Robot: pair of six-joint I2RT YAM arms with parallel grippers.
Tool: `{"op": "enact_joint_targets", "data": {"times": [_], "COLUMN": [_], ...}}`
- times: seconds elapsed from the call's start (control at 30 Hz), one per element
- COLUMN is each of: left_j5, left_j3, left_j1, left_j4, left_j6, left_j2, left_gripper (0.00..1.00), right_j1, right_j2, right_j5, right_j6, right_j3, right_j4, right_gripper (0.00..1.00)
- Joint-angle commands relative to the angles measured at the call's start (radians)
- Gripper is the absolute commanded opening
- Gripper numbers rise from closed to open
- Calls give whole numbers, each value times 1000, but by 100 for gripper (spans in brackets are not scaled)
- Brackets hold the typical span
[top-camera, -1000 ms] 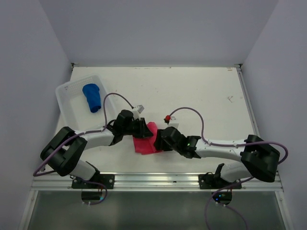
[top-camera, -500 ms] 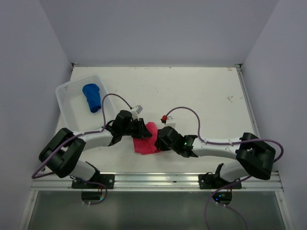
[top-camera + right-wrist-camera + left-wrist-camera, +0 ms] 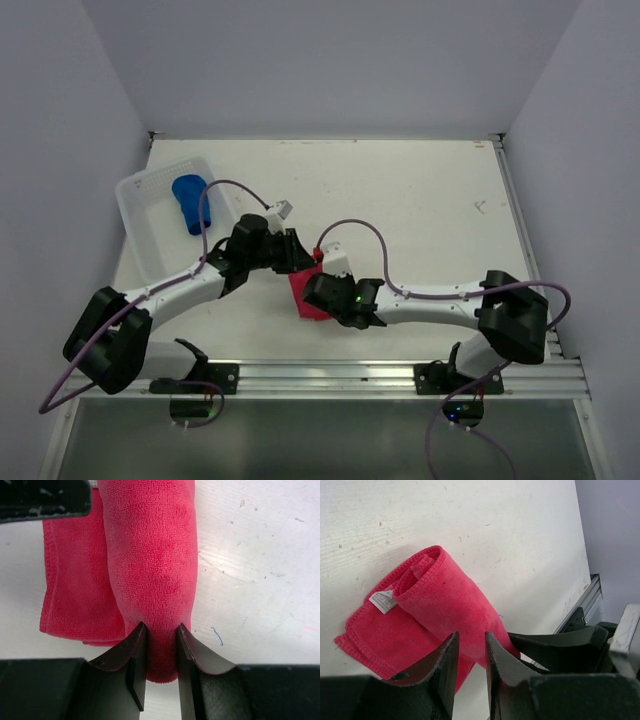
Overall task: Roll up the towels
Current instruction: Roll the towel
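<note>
The pink-red towel (image 3: 303,297) lies mid-table, partly rolled: a thick roll (image 3: 445,600) rests on its flat remainder (image 3: 375,630). My right gripper (image 3: 160,630) is shut on the near end of the roll (image 3: 150,555), which is squeezed narrow between its fingers. At the roll's other end my left gripper (image 3: 470,639) is part open above the cloth, with nothing between its tips. In the top view the left gripper (image 3: 298,262) and right gripper (image 3: 318,293) meet over the towel. The rolled blue towel (image 3: 190,203) sits in the basket.
The white slotted basket (image 3: 150,210) stands at the table's back left. Purple cables loop above both arms. A metal rail (image 3: 330,372) runs along the near edge. Walls close in the table at left, right and back.
My right gripper has closed on the end of the pink roll and its arm has shifted left. The left gripper moved slightly away from me. The towel looks narrower, more rolled.
</note>
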Motion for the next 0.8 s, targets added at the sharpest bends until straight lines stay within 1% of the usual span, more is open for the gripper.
{"op": "enact_joint_targets", "data": {"times": [0.0,0.17,0.3,0.37,0.4,0.43,0.53,0.6,0.77], "left_j5": [10,24,56,67,70,68,68,71,61], "left_j3": [52,72,61,45,37,31,-9,-43,-78], "left_j1": [13,13,13,11,11,3,-12,-18,-33], "left_j4": [-2,24,78,95,113,118,154,190,216], "left_j6": [-13,-21,-38,-42,-44,-42,-48,-62,-53], "left_j2": [-5,33,59,71,75,81,98,114,163], "left_gripper": [31,31,31,31,31,31,31,31,31], "right_j1": [33,83,135,151,155,169,195,201,204], "right_j2": [58,153,266,306,355,375,439,452,435], "right_j5": [147,219,273,311,326,335,365,356,329], "right_j6": [-34,-17,-3,36,56,67,96,104,100], "right_j3": [83,187,290,331,356,402,462,473,458], "right_j4": [-133,-214,-286,-363,-398,-454,-510,-510,-470], "right_gripper": [23,24,24,23,23,23,23,23,23]}}
